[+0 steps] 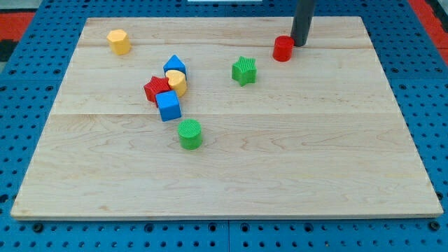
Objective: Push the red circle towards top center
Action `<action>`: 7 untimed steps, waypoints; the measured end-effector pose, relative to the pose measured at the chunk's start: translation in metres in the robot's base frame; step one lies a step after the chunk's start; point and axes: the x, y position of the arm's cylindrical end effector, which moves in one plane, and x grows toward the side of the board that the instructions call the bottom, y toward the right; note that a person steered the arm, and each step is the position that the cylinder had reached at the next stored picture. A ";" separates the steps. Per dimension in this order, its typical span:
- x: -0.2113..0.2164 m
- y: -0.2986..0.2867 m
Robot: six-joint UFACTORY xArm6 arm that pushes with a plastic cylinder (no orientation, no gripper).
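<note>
Where my tip stands, red circle touches.

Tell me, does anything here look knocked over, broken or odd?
Nothing stands out. The blocks sit flat and whole on the wooden board; my tip is beside the red circle, at its right.

Eight blocks, one rod

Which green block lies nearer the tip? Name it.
The green star, near the red circle by my tip. The green cylinder sits farther, toward the view's bottom.
</note>
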 end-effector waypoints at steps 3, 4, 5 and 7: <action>0.034 -0.019; 0.011 -0.049; -0.002 -0.082; 0.006 -0.121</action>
